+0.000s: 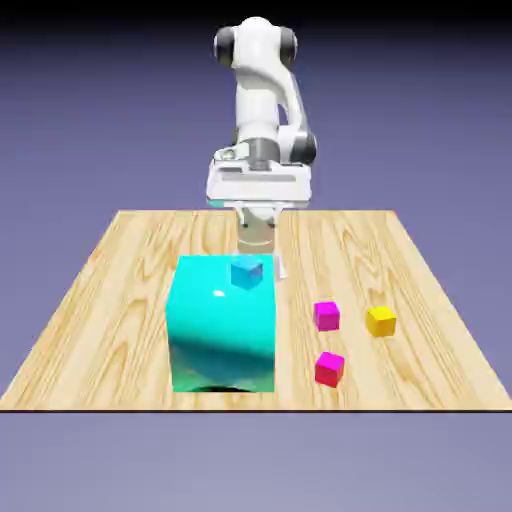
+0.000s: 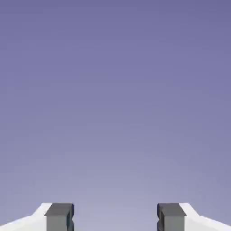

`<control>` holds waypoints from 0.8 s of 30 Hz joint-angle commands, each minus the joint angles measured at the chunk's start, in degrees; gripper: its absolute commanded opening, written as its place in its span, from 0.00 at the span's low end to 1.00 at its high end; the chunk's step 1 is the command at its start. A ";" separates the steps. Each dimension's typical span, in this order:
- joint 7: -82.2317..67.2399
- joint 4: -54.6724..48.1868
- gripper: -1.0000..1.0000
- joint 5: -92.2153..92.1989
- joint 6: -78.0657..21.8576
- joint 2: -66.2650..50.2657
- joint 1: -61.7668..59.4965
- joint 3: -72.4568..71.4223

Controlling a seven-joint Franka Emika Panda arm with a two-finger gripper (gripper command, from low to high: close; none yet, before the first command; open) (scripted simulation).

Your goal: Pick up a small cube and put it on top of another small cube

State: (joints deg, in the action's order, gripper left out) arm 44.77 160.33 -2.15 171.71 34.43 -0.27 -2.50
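The hand (image 2: 115, 217) is open, its two fingertips well apart with nothing between them. Its own view shows only the plain backdrop (image 2: 115, 99), so it seems to be aimed away from the cubes. In the exterior view it hangs high up beyond the big cyan block (image 1: 223, 335), in full view; they don't touch. Lowering or swinging it carelessly there could knock the block.

The small blue cube (image 1: 247, 273) seems to lie on the block's top, toward the exterior view's right. If so, a jolt to the block could slide it off, and the stack would have a high, slippery base.

Out on the worktop (image 1: 120, 300), the small yellow cube (image 1: 381, 322) waits at the exterior view's right. The magenta cube (image 1: 327, 317) sits just left of it, and the pink-red cube (image 1: 329, 370) nearer; a badly turned hand might clip the magenta one while reaching in.
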 commanded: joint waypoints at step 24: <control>46.07 -13.38 0.50 -42.79 -45.68 35.17 -19.16 -49.84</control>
State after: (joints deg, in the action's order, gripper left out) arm 90.84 146.95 -44.94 126.04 69.60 -19.43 -52.34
